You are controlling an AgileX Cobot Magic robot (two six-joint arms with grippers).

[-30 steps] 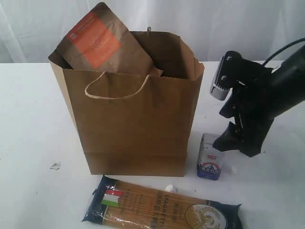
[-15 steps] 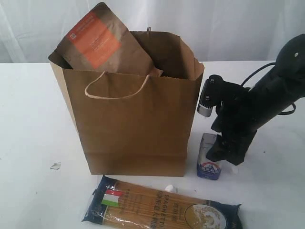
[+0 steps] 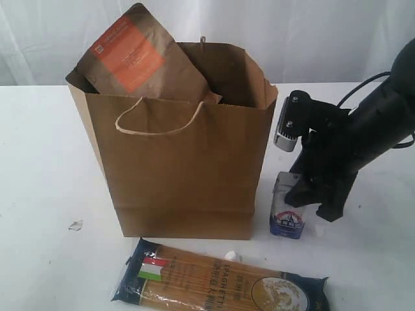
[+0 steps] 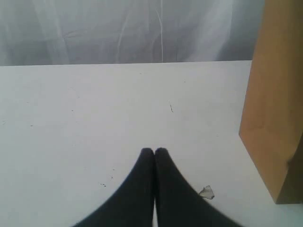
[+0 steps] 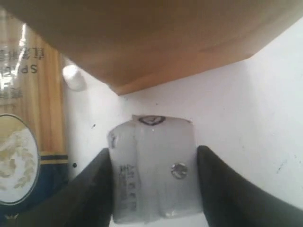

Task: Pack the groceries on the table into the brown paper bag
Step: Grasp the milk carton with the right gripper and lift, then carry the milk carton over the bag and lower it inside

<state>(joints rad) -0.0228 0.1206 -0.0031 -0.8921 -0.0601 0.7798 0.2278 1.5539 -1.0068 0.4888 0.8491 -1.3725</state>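
From my station, the right gripper (image 3: 312,202) is down beside the brown paper bag (image 3: 181,168), at the bag's right front corner, and it has the small white-blue carton (image 3: 286,219) between its jaws. In the right wrist view the gripper (image 5: 154,152) sits at about half its spread. One dark finger (image 5: 94,189) is pressed to one side of the carton (image 5: 151,182) and the other finger is pressed to the opposite side, so I read this as a grip across the carton's width. The carton leans a little, top toward the bag. I cannot tell whether its base rests on the table (image 3: 45,168) or has just cleared it.

The left gripper (image 4: 154,152) is fully closed, fingertips touching, and holds nothing. It hovers over bare tabletop to the left of the bag (image 4: 274,118), with a small pale scrap (image 4: 206,192) lying between it and the bag's lower edge.

The brown pouch with orange label (image 3: 139,61) stands inside the bag, its top sticking out above the rim at the bag's left side. The long spaghetti packet (image 3: 220,282) lies flat on the table just in front of the bag, and a white crumb (image 3: 230,255) sits between the two. The right wrist view shows the same packet (image 5: 28,118) next to the bag's base (image 5: 142,38).
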